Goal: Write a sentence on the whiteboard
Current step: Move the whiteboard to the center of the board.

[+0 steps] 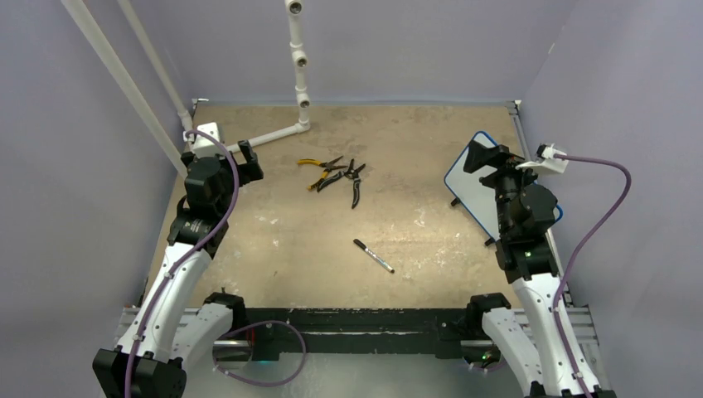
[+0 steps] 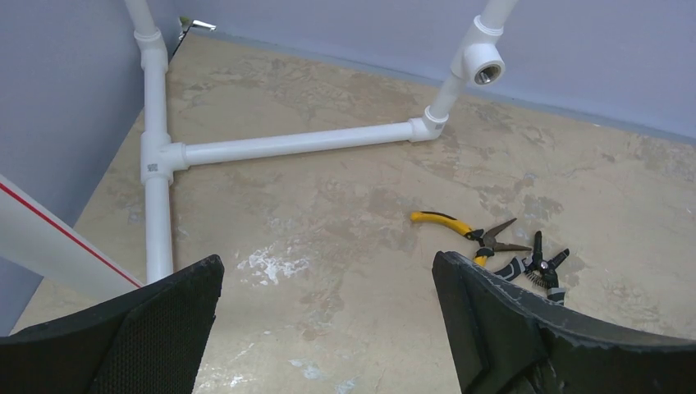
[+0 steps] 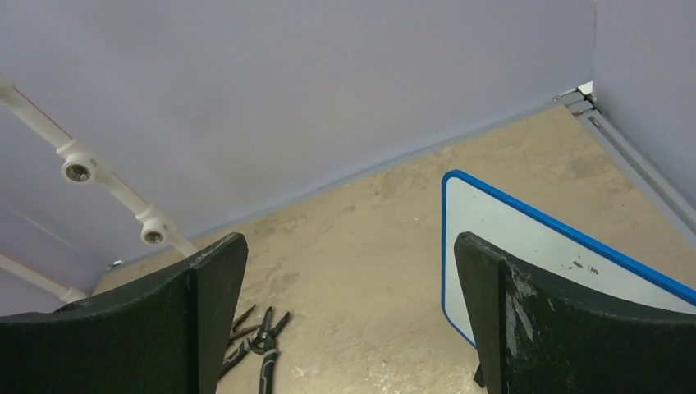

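The whiteboard [image 1: 467, 186] stands tilted at the right of the table, blue-framed, with my right arm covering its near part. In the right wrist view the whiteboard [image 3: 525, 238] is white, with only a few tiny dark specks. The sentence is not visible on the part that shows. A black marker [image 1: 373, 255] lies on the table between the two arms. My right gripper [image 1: 489, 157] [image 3: 350, 246] hovers open at the board's left edge, holding nothing. My left gripper [image 1: 251, 162] [image 2: 327, 271] is open and empty at the far left, well away from the marker.
Yellow-handled pliers [image 1: 319, 166] [image 2: 460, 226] and black-handled pliers [image 1: 355, 178] [image 3: 261, 341] lie at mid table toward the back. A white pipe frame [image 1: 297, 66] [image 2: 295, 142] rises at the back left. Purple walls close in three sides.
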{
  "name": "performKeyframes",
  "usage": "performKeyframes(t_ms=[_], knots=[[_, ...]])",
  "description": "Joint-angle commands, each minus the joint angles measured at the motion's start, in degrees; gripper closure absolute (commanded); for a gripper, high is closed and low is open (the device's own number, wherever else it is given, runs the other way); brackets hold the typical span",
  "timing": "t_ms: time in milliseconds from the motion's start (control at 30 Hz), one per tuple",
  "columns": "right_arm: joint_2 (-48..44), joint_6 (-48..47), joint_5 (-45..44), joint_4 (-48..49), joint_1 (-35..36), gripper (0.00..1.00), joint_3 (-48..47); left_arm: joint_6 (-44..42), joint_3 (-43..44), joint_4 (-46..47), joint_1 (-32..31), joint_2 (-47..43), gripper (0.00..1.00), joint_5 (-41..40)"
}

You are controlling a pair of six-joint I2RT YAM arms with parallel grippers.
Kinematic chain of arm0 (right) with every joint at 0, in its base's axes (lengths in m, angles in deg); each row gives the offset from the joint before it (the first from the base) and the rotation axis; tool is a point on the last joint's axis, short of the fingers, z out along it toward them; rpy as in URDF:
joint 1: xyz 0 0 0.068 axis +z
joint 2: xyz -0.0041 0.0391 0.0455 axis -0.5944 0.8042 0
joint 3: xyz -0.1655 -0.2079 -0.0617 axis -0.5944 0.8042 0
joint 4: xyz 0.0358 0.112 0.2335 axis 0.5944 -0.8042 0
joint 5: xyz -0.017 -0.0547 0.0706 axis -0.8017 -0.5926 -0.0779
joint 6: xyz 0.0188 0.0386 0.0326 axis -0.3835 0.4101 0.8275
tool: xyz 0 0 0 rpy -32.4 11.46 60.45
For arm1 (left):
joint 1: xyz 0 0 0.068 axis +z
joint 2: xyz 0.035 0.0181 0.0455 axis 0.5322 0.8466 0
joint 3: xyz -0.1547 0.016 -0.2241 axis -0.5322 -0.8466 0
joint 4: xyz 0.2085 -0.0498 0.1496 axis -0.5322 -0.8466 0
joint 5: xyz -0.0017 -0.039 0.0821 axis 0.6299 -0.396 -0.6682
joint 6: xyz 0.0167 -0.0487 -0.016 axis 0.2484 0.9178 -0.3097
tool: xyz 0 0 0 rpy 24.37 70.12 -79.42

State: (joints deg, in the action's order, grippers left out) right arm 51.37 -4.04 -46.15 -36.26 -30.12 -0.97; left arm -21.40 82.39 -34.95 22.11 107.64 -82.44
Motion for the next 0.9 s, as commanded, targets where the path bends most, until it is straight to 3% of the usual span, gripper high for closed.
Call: performKeyframes(t_ms=[0, 133, 300, 467, 667, 867], knots=[[-0.6, 2.0, 2.4, 1.3, -0.1, 0.01, 0.1, 0.1, 1.2, 1.1, 0.1, 0.3, 0.01, 1.1], [-0.9, 0.2, 3.7, 2.0, 0.0, 0.01, 0.6, 0.6, 1.4, 0.9, 0.1, 0.2, 0.01, 1.1], [1.0, 1.3, 11.4, 1.0, 0.0, 0.02, 1.2, 1.2, 1.1, 0.9, 0.1, -0.2, 0.01, 0.3], [4.6, 5.1, 11.9, -1.1, 2.6, 0.08, 3.0, 0.9, 0.9, 0.7, 0.1, -0.3, 0.01, 0.4], [11.6, 15.0, 0.4, -2.2, 14.7, 0.11, 5.5, 0.5, 0.9, 0.1, 0.1, 0.5, 0.01, 1.2], [16.6, 22.9, -7.8, -1.5, 15.9, 0.10, 10.5, 0.5, 0.2, 0.2, 0.1, 0.2, 0.01, 3.0]])
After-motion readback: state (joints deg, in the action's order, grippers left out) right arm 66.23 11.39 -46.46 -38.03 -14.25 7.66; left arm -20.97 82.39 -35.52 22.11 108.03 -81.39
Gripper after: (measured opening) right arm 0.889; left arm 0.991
